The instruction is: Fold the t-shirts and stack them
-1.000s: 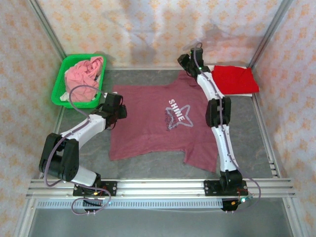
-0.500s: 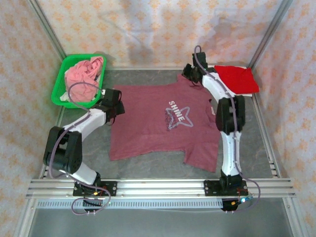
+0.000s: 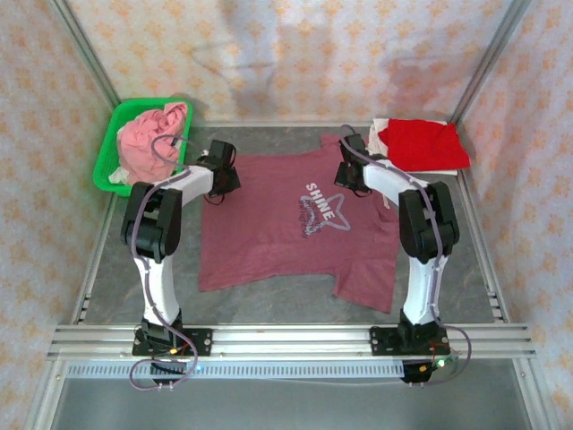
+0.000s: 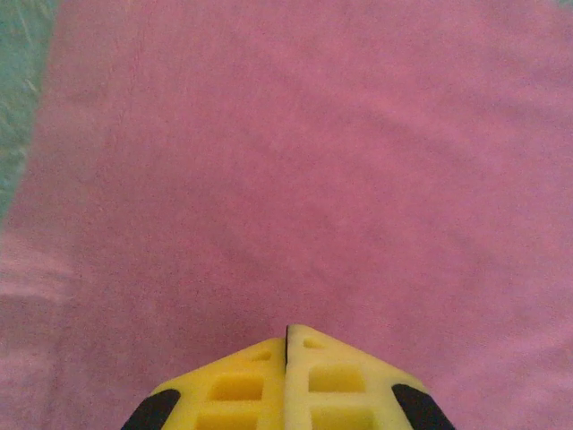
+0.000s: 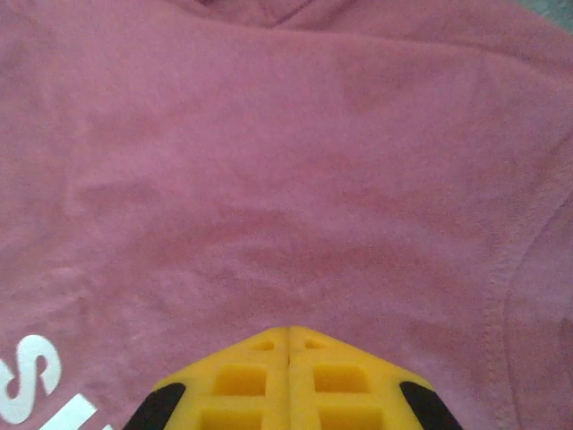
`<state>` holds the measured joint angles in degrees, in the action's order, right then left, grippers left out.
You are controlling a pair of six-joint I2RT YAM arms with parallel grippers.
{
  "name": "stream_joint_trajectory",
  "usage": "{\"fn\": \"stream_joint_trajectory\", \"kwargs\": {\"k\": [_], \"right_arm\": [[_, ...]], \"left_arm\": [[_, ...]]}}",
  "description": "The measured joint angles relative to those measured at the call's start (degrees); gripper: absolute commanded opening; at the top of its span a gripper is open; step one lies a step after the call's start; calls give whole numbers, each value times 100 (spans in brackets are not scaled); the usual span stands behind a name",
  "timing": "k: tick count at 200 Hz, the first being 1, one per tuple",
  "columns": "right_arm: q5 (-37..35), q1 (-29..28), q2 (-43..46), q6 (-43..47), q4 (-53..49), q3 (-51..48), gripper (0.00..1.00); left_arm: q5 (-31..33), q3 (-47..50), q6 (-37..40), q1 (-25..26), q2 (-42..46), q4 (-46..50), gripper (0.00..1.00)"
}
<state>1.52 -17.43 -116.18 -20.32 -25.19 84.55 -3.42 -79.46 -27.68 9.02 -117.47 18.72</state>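
- Your left gripper (image 4: pixel 286 331) is clenched, its tips on the maroon shirt (image 3: pixel 269 242) near its left edge.
- Your right gripper (image 5: pixel 288 330) is clenched near the collar.
- The maroon shirt lies flat on the table (image 3: pixel 466 242), with a red shirt (image 3: pixel 421 143) at the far right.

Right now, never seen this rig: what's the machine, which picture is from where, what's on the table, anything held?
Two robot arms are bolted side by side at the near edge. The wide picture looks down from above and behind them; each close-up comes from a wrist camera, yellow fingers at its bottom. A maroon cloth t-shirt with pale SHINE star print lies spread on the grey table. A green plastic basket, far left, holds a crumpled pink shirt; a folded red shirt sits far right. The left end effector and right end effector are shut, tips near the maroon shirt's bottom hem and a shoulder, respectively. Whether cloth is pinched, I can't tell.
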Motion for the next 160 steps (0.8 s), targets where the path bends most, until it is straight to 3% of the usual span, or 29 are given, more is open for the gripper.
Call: {"fn": "stream_joint_trajectory", "kwargs": {"k": [53,135,160], "right_arm": [[315,-4,-791,-109,-7,627,0],[1071,-13,-2048,-472,-44,2533,0],[1091,-28,-2197,-496,-289,2879,4]], "left_arm": [[-413,-1021,-289,-483,-710,308,0],[-645,-4468,-17,-638,-2621,1602,0],[-675,-4907,79,-671,-2730,1904,0]]}}
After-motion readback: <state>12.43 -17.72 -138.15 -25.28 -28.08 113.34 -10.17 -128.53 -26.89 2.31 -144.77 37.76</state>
